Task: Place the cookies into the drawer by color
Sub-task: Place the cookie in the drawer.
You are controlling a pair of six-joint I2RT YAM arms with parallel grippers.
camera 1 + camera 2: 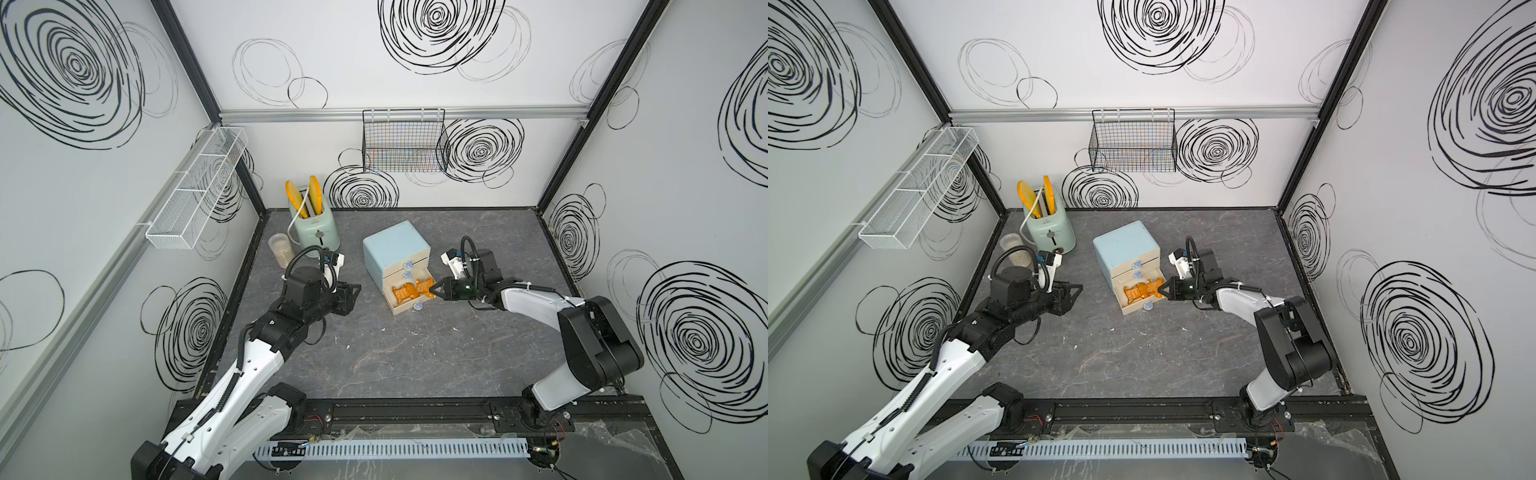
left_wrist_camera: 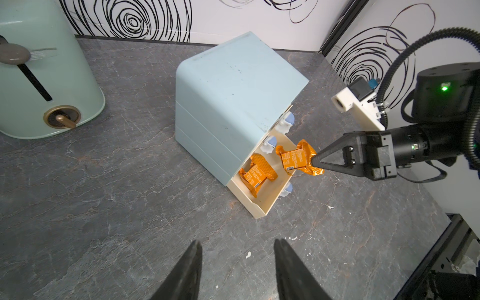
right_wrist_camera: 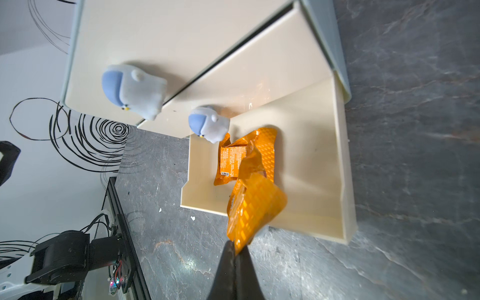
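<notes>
Cookies in view: two, both orange. First orange crinkly foil cookie packet (image 2: 298, 161) is pinched by one serrated end in the right gripper (image 2: 315, 162), jaws clamped fully together on the foil. The packet's body hangs over the front wall of the pulled-out bottom drawer (image 2: 272, 202), mostly above the tray interior, with the clamped end outside it. Can't tell whether it touches the wall. Second orange foil packet (image 2: 255, 175) lies on the tray floor, printed side up, in the left part of the tray and partly under the fronts above. The two packets are just beside each other; contact unclear. Small boxy chest with pale blue shell (image 1: 388, 243) sits mid-table, a bit toward the far side, with its three cream fronts facing near-right. Upper two fronts are pushed in, and each front carries a bluish knob (image 3: 132, 91). Left gripper (image 2: 238, 243) has its jaws partly apart with nothing between them. It sits over bare grey marble-pattern tabletop (image 1: 415, 353), left of the chest, tips pointed toward it. Mint-green toaster (image 1: 314, 230) stands far-left with two yellow-orange bread-shaped slices (image 1: 307, 197) upright in its slots. Translucent cup (image 1: 280, 249) is just left of it.
</notes>
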